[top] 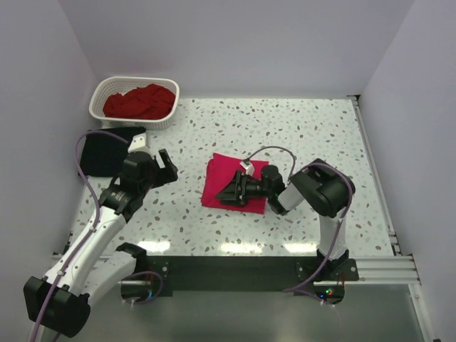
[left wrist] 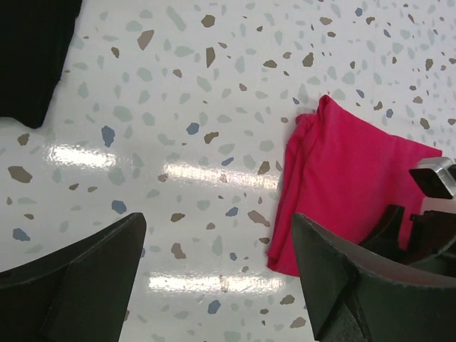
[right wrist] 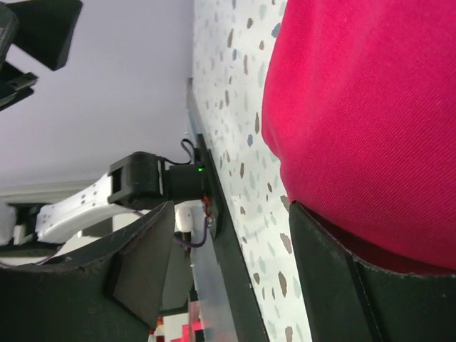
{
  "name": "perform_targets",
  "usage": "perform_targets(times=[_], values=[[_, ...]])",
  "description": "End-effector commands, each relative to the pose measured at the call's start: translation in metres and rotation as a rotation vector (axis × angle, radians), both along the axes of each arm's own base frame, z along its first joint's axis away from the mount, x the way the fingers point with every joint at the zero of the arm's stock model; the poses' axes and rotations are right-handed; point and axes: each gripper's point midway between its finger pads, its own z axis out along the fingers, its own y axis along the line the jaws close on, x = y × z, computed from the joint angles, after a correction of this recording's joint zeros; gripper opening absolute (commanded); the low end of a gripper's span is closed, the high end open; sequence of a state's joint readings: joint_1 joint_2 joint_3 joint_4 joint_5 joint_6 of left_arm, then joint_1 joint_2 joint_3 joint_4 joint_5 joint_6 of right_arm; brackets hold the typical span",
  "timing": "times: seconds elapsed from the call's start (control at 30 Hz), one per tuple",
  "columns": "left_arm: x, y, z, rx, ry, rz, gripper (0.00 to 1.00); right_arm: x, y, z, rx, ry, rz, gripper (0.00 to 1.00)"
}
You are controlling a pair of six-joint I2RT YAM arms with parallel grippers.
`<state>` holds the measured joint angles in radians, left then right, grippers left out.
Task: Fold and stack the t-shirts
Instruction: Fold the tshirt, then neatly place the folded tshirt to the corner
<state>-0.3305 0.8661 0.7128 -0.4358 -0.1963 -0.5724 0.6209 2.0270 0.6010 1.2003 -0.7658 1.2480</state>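
Note:
A bright pinkish-red t-shirt (top: 235, 174) (left wrist: 349, 171) (right wrist: 363, 107) lies folded in the middle of the table. My right gripper (top: 225, 192) (right wrist: 228, 271) is turned on its side at the shirt's near left edge. It is open, with one finger (right wrist: 356, 285) against the cloth and nothing between the jaws. My left gripper (top: 171, 165) (left wrist: 217, 278) hangs open over bare table just left of the shirt, holding nothing. A black t-shirt (top: 103, 153) (left wrist: 32, 57) lies at the left edge. A darker red t-shirt (top: 139, 102) sits bunched in the basket.
The white lattice basket (top: 100, 96) stands at the back left corner. White walls close the table on three sides. A metal rail (top: 235, 267) (right wrist: 221, 235) runs along the near edge by the arm bases.

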Motion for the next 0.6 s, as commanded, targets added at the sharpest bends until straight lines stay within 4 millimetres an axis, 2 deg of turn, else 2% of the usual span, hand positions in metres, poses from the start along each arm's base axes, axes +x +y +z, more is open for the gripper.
perform_targets(times=[0.0,0.03,0.07,0.1,0.13,0.17,0.2,0.23,0.27,0.3,0.33,0.37,0.4,0.43,0.47,0.5,0.57], values=[[0.008,0.013,0.019,0.092,-0.048,0.010,0.89,0.012,-0.007,0.000,-0.168,-0.118,-0.001,0.69],[0.010,0.014,0.018,0.101,-0.048,0.008,0.90,0.015,-0.006,0.017,-0.188,-0.176,0.008,0.69],[0.011,0.014,0.013,0.118,-0.031,0.002,0.91,0.019,-0.011,0.014,-0.297,-0.150,0.005,0.69],[0.013,0.015,0.011,0.129,-0.023,0.002,0.92,0.018,-0.011,0.016,-0.365,-0.248,0.046,0.69],[0.015,0.016,0.007,0.139,-0.009,0.006,0.92,0.009,-0.023,0.014,-0.468,-0.223,0.073,0.69],[0.017,0.017,-0.003,0.157,0.026,0.000,0.93,0.024,-0.019,0.030,-0.516,-0.340,0.072,0.68],[0.018,0.017,-0.008,0.163,0.046,-0.003,0.93,0.020,-0.016,0.034,-0.558,-0.367,0.095,0.68],[0.019,0.020,-0.012,0.168,0.064,0.002,0.93,0.012,-0.024,0.030,-0.632,-0.348,0.130,0.65],[0.021,0.021,-0.019,0.175,0.087,-0.001,0.93,0.020,-0.016,0.047,-0.646,-0.433,0.148,0.63],[0.022,0.021,-0.024,0.170,0.100,-0.005,0.93,0.017,-0.012,0.047,-0.701,-0.475,0.157,0.61],[0.023,0.028,-0.029,0.160,0.110,0.013,0.93,0.010,-0.015,0.044,-0.764,-0.476,0.189,0.58],[0.023,0.032,-0.034,0.147,0.125,0.021,0.93,0.015,-0.007,0.051,-0.794,-0.520,0.191,0.57],[0.021,0.032,-0.042,0.117,0.146,0.010,0.93,0.009,-0.002,0.049,-0.852,-0.583,0.226,0.55],[0.022,0.045,-0.045,0.098,0.156,0.051,0.92,0.005,-0.003,0.046,-0.900,-0.592,0.251,0.51],[0.022,0.049,-0.047,0.080,0.163,0.069,0.92,0.006,0.006,0.046,-0.923,-0.620,0.265,0.50],[0.020,0.050,-0.050,0.062,0.173,0.072,0.92,-0.002,0.014,0.044,-0.944,-0.657,0.300,0.49],[0.020,0.058,-0.050,0.049,0.166,0.102,0.92,-0.001,0.021,0.045,-0.996,-0.698,0.303,0.48]])
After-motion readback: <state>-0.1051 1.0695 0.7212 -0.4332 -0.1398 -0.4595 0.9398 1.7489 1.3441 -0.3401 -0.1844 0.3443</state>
